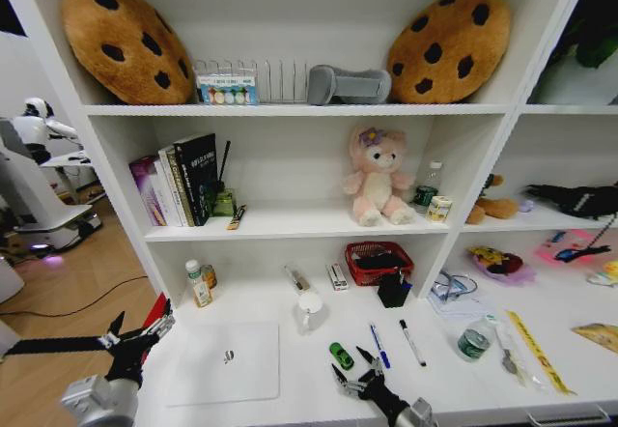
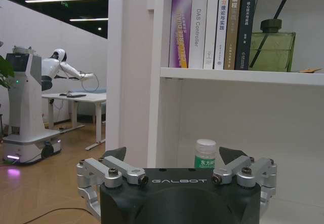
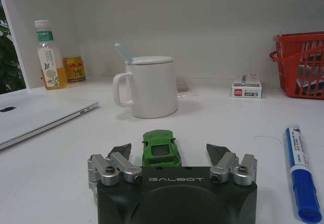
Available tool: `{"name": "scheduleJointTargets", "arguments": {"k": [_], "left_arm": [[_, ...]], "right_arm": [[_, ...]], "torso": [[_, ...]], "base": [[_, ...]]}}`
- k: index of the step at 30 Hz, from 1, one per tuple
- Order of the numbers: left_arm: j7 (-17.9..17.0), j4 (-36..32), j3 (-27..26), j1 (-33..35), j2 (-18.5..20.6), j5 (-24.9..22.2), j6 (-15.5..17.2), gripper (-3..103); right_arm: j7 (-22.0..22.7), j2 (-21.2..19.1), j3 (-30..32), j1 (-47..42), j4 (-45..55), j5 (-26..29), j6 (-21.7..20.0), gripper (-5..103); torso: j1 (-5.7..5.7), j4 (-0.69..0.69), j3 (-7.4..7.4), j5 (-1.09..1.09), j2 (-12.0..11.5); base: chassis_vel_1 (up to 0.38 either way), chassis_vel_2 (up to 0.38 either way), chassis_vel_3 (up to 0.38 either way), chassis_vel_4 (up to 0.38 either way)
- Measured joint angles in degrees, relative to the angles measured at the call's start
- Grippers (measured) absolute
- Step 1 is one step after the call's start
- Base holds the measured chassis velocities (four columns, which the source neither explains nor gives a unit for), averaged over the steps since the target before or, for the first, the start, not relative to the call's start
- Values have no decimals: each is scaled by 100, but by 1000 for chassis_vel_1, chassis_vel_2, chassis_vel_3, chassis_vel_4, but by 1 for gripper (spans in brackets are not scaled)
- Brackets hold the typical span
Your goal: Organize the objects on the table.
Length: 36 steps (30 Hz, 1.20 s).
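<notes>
Right hand (image 1: pixel 364 381) low over the desk (image 1: pixel 309 388) front edge, fingers spread wide, gripping nothing. Green toy car (image 1: pixel 341 355) just ahead of it, centred between the fingertips in the right wrist view (image 3: pixel 161 147), resting on the desk, not touched. Blue pen (image 1: pixel 379 345) lying just past the right hand on its outer side, also seen close by in the wrist view (image 3: pixel 300 178). Black pen (image 1: pixel 412 342) a bit further out than the blue one, roughly parallel. White mug (image 3: pixel 148 86) with a spoon handle sticking out, straight beyond the car. Silver laptop (image 1: pixel 224 361) closed and flat, between the two hands, nearer the left one. Green-lidded can (image 1: pixel 473 341) and yellow ruler (image 1: pixel 536 350) well out to the right hand's outer side. Red basket (image 1: pixel 379 261) far ahead of the right hand at the back of the desk.

Left hand (image 1: pixel 145 335) raised off the desk's left end, released, fingers apart, nothing held. White-capped bottle (image 2: pixel 205 153) in line between its fingertips in the left wrist view, some way ahead, standing upright. Books (image 2: pixel 212 24) on the shelf above that.
</notes>
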Motion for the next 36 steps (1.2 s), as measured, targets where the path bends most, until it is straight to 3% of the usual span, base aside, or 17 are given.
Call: {"name": "scheduleJointTargets", "arguments": {"k": [1,4,7,13,27,35,36], "left_arm": [[0,2,-1,0,-1,-1,-1,100],[-1,0,13,3,-10,-2,-3,100],[-2,-17,24,4,-10,-2,-4,100],[-39,-103,27,-7,-16,-58,-9,100],[-31,-102,83,31,-164,43,-92,100],[-26,-62,135,-3,-189,89,-92,100],[-23,-52,156,-18,-209,109,-92,100]], "right_arm": [[2,4,7,-3,2,0,0,84],[4,32,29,-15,25,-1,0,67],[4,37,34,-35,49,-6,1,62],[-4,22,83,-107,96,-5,3,36],[-41,-44,323,-339,394,-81,7,35],[-90,-270,1156,-793,1615,179,-23,35],[-65,-416,1409,-806,2105,428,-162,35]], "torso": [[0,0,0,0,0],[0,0,0,0,0],[0,0,0,0,0],[0,0,0,0,0],[0,1,0,1,1],[0,0,0,0,1],[0,0,0,-1,0]], "base": [[0,0,0,0],[0,0,0,0],[0,0,0,0],[0,0,0,0],[0,0,0,0],[0,0,0,0],[0,0,0,0]]}}
